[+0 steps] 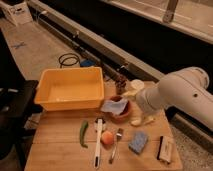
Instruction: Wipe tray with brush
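Observation:
The yellow tray (70,102) stands at the back left of the wooden table. The white-handled brush (97,144) lies in front of it near the table's front edge, its darker head pointing toward the tray. My gripper (131,98) is at the end of the big white arm (175,95), by the right rim of the brown bowl (121,115). It is well to the right of the tray and behind the brush, touching neither.
A pale cloth (114,105) lies in the bowl. A green pepper (83,134), a peach (107,138), a silver fork (116,146), a blue sponge (138,142) and a black-and-white block (165,148) lie along the front. A white cup (135,84) and a dark object (120,83) stand behind.

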Motion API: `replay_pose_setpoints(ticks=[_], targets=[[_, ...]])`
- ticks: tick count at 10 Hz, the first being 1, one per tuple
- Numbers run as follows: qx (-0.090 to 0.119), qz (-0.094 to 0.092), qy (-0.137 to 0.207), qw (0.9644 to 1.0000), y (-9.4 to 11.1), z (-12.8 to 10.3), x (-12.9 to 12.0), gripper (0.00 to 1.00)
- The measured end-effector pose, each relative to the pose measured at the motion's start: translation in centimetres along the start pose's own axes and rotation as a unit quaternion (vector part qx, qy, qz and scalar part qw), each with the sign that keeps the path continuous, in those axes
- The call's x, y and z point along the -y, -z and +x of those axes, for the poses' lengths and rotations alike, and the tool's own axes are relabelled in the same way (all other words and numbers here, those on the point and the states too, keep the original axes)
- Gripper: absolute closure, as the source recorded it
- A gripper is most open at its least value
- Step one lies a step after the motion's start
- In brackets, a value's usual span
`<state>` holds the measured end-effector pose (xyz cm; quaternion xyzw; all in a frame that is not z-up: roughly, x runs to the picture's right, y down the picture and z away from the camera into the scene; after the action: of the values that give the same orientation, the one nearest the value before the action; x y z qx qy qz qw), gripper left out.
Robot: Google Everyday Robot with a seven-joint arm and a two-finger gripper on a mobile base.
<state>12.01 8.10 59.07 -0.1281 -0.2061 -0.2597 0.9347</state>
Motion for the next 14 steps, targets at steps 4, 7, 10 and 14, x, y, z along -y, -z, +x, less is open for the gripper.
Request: replay_pose_setpoints(ticks=[4,7,10,14], targets=[[0.025,-0.030,0.042,0.9984,-4.1,-2.7,2.8,0.20],[0.036,-0.059,0.080,0.9944,-6.9,-4.9,4.3,0.20],[0.050,-0.067,0.122,0.9890,-9.7,-8.5,7.3,0.20],[0.067,-0.065,0.135,0.9863,-11.0,-10.2,8.8,0.20]])
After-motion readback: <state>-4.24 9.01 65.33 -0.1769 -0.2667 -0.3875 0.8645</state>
